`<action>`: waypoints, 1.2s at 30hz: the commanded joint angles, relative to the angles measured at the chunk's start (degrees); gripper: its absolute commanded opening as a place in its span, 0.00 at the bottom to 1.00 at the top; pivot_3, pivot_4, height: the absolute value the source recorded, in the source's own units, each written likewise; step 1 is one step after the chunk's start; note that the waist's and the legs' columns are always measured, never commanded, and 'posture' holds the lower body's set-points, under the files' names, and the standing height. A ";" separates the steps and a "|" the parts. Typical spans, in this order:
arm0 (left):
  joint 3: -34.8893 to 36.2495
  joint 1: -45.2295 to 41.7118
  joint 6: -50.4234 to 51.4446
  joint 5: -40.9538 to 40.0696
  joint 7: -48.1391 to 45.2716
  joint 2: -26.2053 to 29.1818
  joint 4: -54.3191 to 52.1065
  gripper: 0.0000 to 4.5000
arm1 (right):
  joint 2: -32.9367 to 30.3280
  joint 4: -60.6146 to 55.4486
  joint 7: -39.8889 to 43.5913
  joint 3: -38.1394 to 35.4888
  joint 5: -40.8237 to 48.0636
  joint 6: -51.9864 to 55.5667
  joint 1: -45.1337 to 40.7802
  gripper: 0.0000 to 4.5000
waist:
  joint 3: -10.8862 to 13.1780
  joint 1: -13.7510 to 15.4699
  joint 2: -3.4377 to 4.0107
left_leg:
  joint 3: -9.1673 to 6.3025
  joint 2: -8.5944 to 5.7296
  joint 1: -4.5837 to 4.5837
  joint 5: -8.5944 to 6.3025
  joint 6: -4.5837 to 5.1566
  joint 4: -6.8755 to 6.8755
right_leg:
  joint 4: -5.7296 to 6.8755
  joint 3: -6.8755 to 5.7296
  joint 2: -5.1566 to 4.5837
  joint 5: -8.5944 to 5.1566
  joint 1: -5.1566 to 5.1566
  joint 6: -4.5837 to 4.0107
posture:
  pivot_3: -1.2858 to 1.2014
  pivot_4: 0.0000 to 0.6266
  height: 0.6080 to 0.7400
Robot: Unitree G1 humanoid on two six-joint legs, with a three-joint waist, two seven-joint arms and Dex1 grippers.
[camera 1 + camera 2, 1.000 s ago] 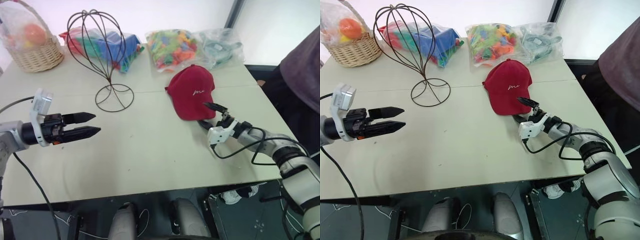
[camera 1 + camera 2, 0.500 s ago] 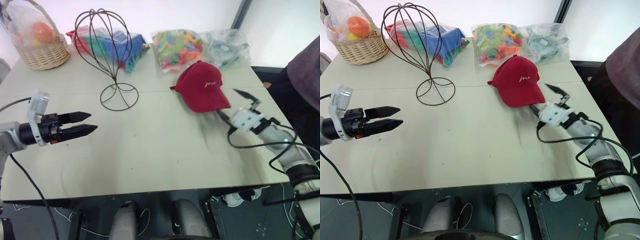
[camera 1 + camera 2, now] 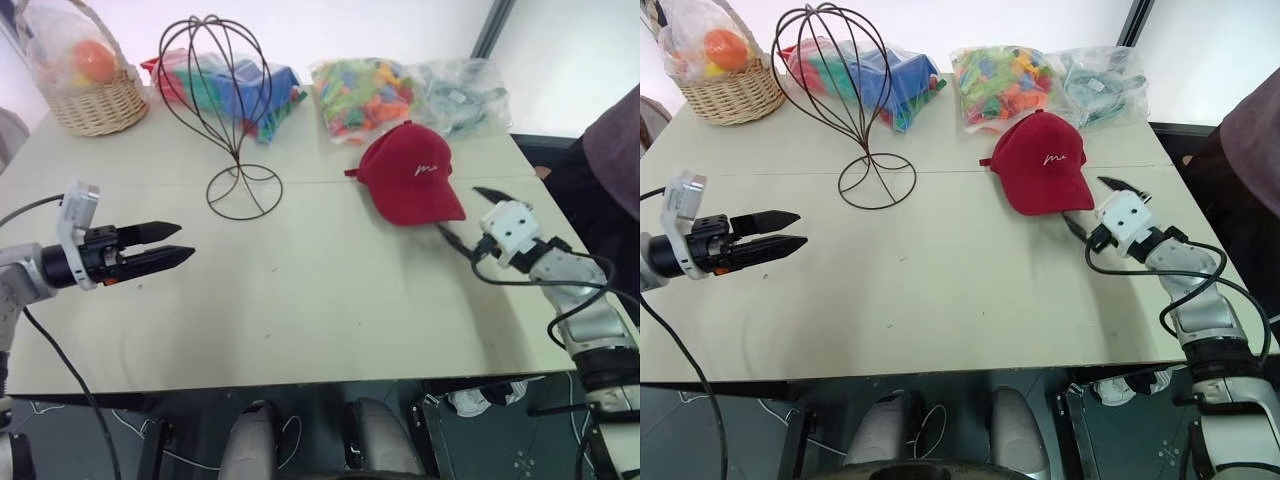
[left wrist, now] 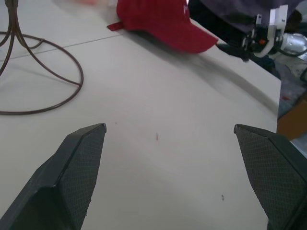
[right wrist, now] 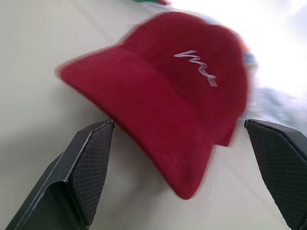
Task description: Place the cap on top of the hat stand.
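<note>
The red cap lies on the table at the right, brim raised toward my right arm; a white script logo shows on its front. The dark wire hat stand stands upright at the back left, bare, its ring base on the table. My right gripper is open just off the brim's right edge; in the right wrist view the cap sits between and beyond its spread fingers. My left gripper hovers open and empty at the left, well in front of the stand.
A wicker basket with wrapped fruit stands at the back left corner. Three plastic bags of colourful toys line the back edge behind the stand and cap. A person stands by the table's right side.
My right gripper has swung from the front of the cap's brim to its right side, and the brim now points more to the right. The camera has shifted. My left gripper is unchanged.
</note>
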 commanded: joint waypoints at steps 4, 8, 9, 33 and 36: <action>2.82 1.21 -1.16 0.31 -0.57 1.28 -0.74 1.00 | -5.52 -20.82 15.14 -5.49 20.21 22.78 8.78 0.97 | 0.07 0.12 0.11 | -0.02 0.03 -0.02 0.00 0.00 -0.01 | 0.00 -0.02 0.00 0.00 -0.02 0.00 | 0.52 0.24 1.00; 4.11 2.15 -1.21 0.20 -0.10 1.15 -0.96 1.00 | -5.90 -25.43 11.83 -12.53 27.18 33.23 9.16 0.97 | 0.07 0.11 0.11 | -0.04 0.05 -0.04 -0.01 0.01 0.01 | -0.06 -0.02 -0.03 -0.02 -0.03 -0.03 | 0.52 0.24 1.00; 4.09 2.23 -1.30 0.23 0.08 0.87 -1.01 1.00 | -4.75 -24.51 10.81 -14.06 27.47 33.40 8.44 0.92 | 0.06 0.11 0.10 | -0.04 0.05 -0.03 -0.01 0.01 0.01 | -0.06 -0.02 -0.03 -0.04 -0.04 -0.07 | 0.52 0.24 1.00; 2.28 -0.17 -2.81 1.54 0.60 -1.29 0.59 1.00 | 5.98 -18.96 -6.12 -24.40 28.60 44.58 -5.75 0.92 | 0.09 1.15 0.17 | -0.05 0.00 -0.75 -0.03 0.04 0.13 | -0.03 -0.11 0.03 0.03 -0.67 0.04 | 0.52 0.24 1.00; 2.31 -0.10 -2.85 1.58 0.59 -1.24 0.59 1.00 | 6.71 -19.99 -5.76 -24.67 29.07 44.87 -5.51 0.92 | 0.09 1.29 0.17 | -0.05 0.00 -0.76 -0.03 0.04 0.14 | -0.03 -0.11 0.02 0.03 -0.67 0.04 | 0.52 0.24 1.00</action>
